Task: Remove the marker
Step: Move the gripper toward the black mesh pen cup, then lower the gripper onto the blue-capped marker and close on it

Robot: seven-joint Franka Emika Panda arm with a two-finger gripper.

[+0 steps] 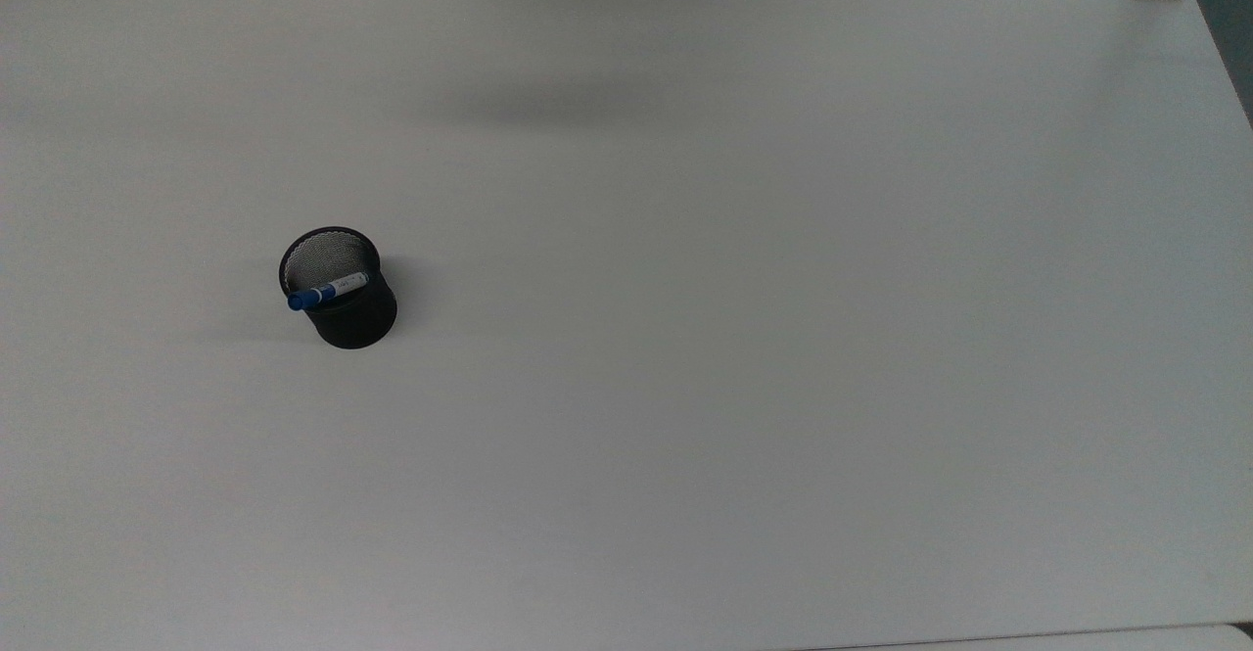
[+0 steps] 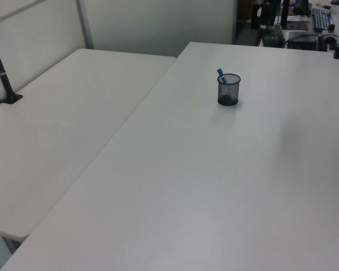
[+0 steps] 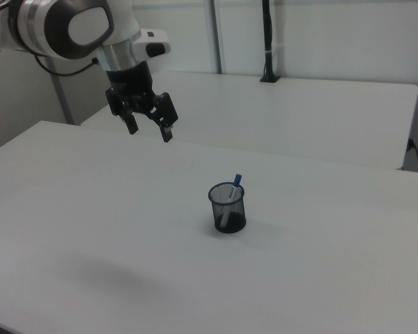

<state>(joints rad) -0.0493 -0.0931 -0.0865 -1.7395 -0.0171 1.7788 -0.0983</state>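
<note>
Nothing done yet: marker (image 3: 232, 192) stands in mesh cup (image 3: 228, 209) on bench (image 3: 90, 229); gripper (image 3: 150, 130) hangs high, well apart, fingers (image 3: 166, 132) spread, empty. Reach, grasp, lift remain.

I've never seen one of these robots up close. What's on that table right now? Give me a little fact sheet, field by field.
Marker: marker, white barrel with blue cap, standing tilted inside the cup, cap end poking above the rim
Cup: black mesh cup, upright on the table
Table: white table
Gripper: gripper, fingers apart, holding nothing, up in the air, up and to the right view's left of the cup
Contact: gripper touches neither marker nor cup
Task state: marker not yet removed
</note>
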